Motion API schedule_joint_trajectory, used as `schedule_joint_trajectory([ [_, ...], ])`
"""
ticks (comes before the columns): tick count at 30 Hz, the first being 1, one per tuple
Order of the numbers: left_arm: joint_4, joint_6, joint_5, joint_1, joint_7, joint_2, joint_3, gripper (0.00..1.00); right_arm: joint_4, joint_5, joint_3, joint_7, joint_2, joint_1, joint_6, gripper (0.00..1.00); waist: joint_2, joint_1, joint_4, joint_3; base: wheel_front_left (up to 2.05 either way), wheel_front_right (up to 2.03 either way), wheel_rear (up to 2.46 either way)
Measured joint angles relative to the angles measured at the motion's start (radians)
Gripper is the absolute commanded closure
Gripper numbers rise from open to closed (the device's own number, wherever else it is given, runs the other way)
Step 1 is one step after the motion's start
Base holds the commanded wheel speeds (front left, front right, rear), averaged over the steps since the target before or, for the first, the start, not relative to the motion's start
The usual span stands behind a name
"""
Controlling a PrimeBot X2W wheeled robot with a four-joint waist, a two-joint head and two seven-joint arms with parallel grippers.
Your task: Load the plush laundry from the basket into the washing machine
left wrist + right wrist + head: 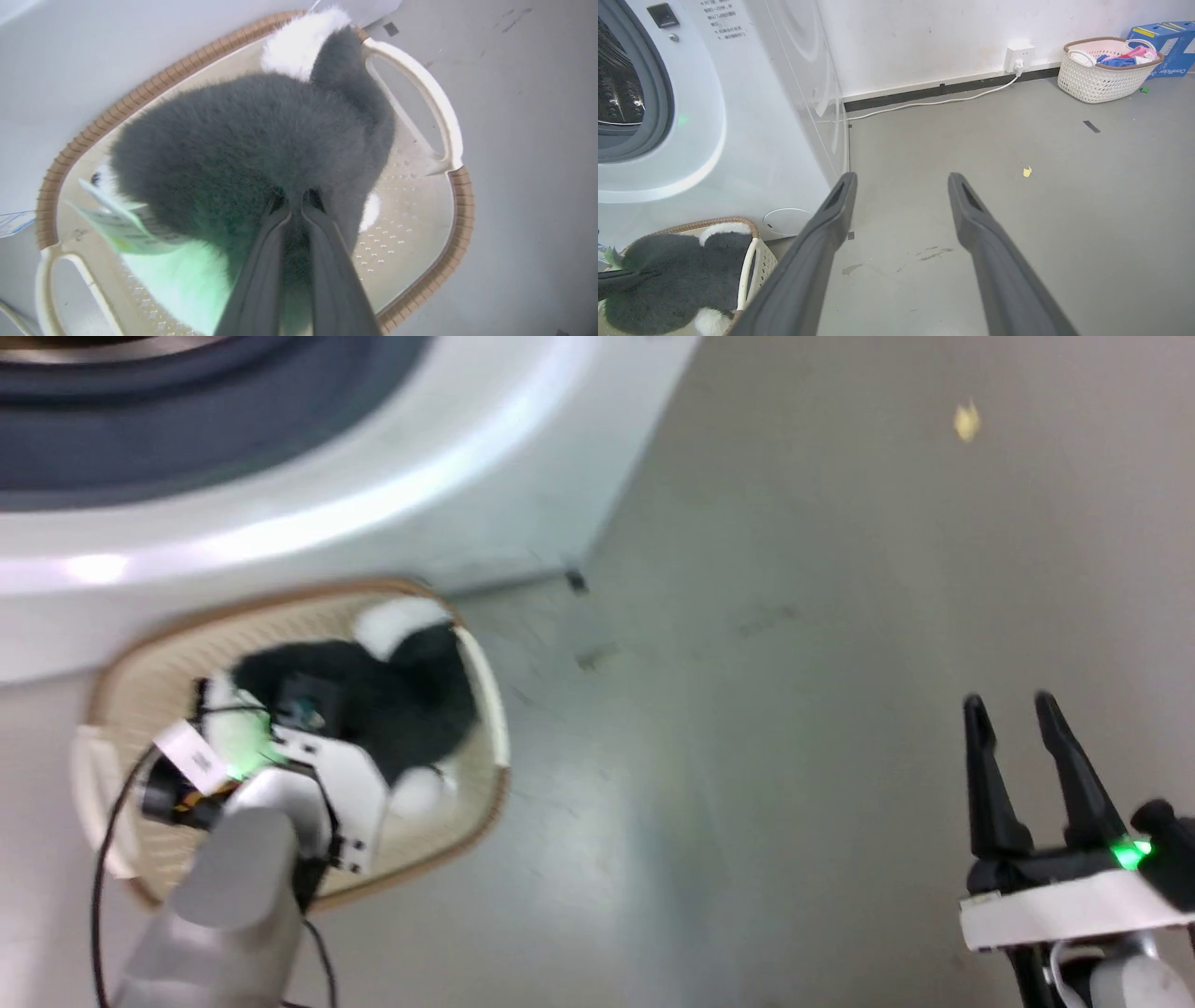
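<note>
The plush laundry [401,700], black and fluffy with white patches, lies in the cream basket [280,602] on the floor, right against the washing machine [373,476]. My left gripper [296,200] reaches down into the basket [462,205]. Its two fingers are closed tight, with their tips sunk in the black fur of the plush [243,140]. A pale paper tag [117,224] hangs off the plush. My right gripper [1010,705] hovers open over bare floor to the right, holding nothing. The right wrist view shows that gripper [901,179], the machine [761,116] with its steel drum [616,93], and the basket [752,261] with the plush [668,275].
A second woven basket [1106,70] of coloured clothes and a blue box [1167,37] stand by the far wall. A wall socket [1017,56] feeds a white cable running along the skirting. A small yellow scrap [966,420] lies on the grey floor.
</note>
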Motion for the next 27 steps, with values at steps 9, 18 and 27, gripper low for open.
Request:
schedule_joint_trajectory([
  [9, 0.023, -0.019, -0.041, 0.1, -0.239, -0.074, -0.01, 1.0, -0.011, -0.064, -0.053, 0.0, 0.0, 0.081, 0.0, 0.0, 0.0, -0.0002, 0.151, -0.238, 0.0, 0.0, 0.0],
  [18, -0.386, 0.036, -0.038, 0.261, -0.262, -0.062, 0.064, 1.0, -0.024, -0.078, -0.059, 0.0, 0.0, 0.112, 0.0, 0.0, 0.0, -0.0002, 0.249, -0.357, 0.0, 0.0, 0.0],
  [27, -0.748, 0.075, -0.007, 0.315, -0.268, -0.023, 0.169, 1.0, -0.04, -0.073, -0.045, 0.0, 0.001, 0.109, 0.0, 0.0, 0.0, 0.0, 0.216, -0.296, 0.0, 0.0, 0.0],
])
